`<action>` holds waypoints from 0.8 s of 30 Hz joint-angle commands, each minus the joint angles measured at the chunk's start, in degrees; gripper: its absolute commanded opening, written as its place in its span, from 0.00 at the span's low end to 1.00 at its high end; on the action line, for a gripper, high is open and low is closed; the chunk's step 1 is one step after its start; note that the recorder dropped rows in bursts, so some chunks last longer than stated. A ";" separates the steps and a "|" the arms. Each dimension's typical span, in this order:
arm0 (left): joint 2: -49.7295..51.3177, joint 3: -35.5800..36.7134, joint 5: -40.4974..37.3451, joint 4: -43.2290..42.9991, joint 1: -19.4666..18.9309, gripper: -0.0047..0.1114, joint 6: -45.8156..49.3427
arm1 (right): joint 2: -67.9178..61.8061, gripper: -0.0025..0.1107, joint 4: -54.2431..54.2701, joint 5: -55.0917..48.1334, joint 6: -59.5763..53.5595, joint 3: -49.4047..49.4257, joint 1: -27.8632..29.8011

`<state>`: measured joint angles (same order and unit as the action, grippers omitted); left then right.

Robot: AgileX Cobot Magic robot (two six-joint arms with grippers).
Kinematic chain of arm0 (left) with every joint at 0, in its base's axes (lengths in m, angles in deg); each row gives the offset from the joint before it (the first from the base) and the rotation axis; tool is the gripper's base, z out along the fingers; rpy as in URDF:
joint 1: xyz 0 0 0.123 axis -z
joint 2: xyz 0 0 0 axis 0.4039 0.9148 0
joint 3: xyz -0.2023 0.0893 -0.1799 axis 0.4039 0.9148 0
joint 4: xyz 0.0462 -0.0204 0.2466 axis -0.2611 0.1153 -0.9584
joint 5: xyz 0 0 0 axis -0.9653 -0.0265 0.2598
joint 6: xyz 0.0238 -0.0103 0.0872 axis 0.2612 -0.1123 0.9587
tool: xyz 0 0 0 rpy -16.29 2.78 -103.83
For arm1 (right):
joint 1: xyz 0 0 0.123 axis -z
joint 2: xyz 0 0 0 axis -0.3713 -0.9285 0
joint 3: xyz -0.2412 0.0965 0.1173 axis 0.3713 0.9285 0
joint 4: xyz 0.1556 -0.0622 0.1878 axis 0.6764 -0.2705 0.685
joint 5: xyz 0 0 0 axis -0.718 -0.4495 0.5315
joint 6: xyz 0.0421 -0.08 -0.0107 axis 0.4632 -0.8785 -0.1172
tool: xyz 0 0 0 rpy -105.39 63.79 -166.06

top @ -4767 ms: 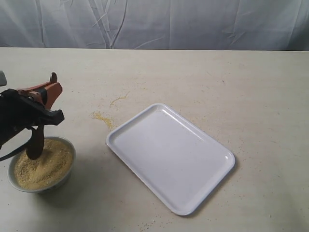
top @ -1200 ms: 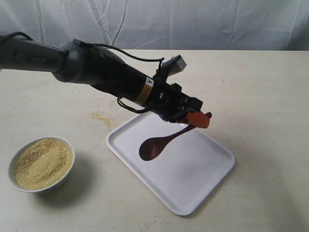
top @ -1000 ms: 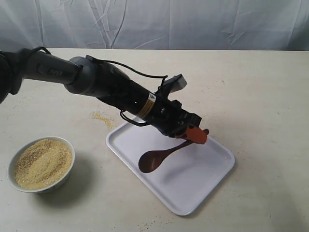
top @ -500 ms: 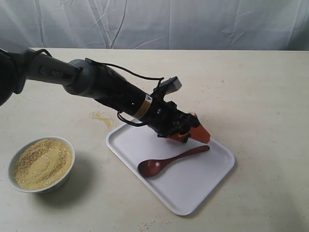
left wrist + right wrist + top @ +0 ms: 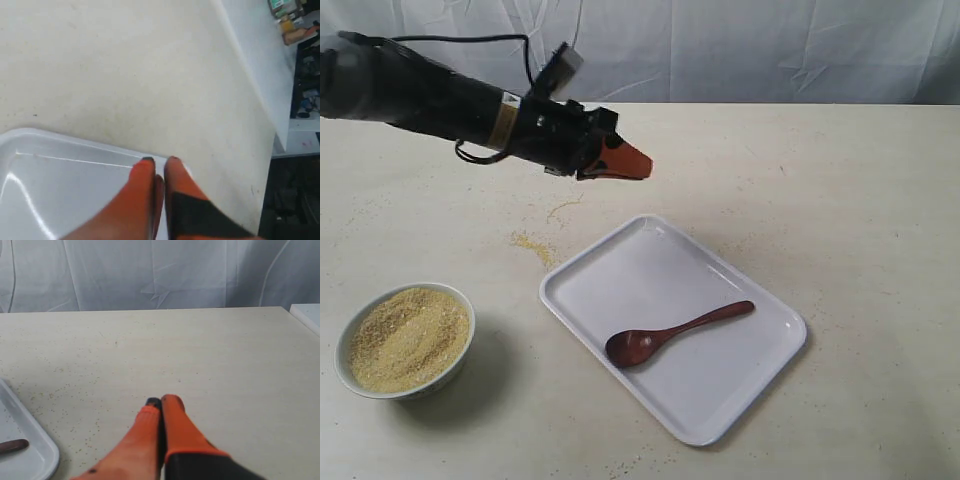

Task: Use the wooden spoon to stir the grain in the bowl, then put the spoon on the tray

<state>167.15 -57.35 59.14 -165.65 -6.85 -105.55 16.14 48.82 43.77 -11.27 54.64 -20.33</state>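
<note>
The dark wooden spoon (image 5: 680,331) lies flat on the white tray (image 5: 650,265), oval bowl toward the front left, handle pointing right. Free of any gripper, it shows in the right wrist view only as a handle tip (image 5: 12,445) on the tray's corner (image 5: 35,460). The small white bowl (image 5: 460,355) heaped with pale yellow grain (image 5: 408,335) stands at the front left. My left gripper (image 5: 642,163) hangs shut and empty above the table behind the tray; its wrist view shows the gripper (image 5: 159,161) over the tray's edge (image 5: 60,190). My right gripper (image 5: 161,401) is shut over bare table.
Spilled grain (image 5: 533,244) lies in a patch on the table left of the tray, with fine specks scattered around. A grey curtain (image 5: 720,45) closes off the far side. The table's edge (image 5: 245,65) shows in the left wrist view.
The left gripper let go of the spoon, which now lies flat on the tray. The arm then lifted and drew back to the upper left, away from the tray.
</note>
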 commanded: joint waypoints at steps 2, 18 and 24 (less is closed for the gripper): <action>-2.17 -0.40 5.44 0.16 -6.14 0.04 -0.11 | 0.37 0.02 0.04 0.76 -0.01 0.12 -0.17; -23.95 -0.13 -19.34 0.16 -11.97 0.04 11.09 | 0.37 0.02 0.04 0.76 -0.01 0.12 -0.17; -35.07 2.44 -45.73 0.16 -11.79 0.04 37.30 | 0.37 0.02 0.04 0.76 -0.01 0.12 -0.17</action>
<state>136.26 -56.83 26.95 -165.92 -18.50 -81.27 16.14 48.82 43.77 -11.27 54.64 -20.33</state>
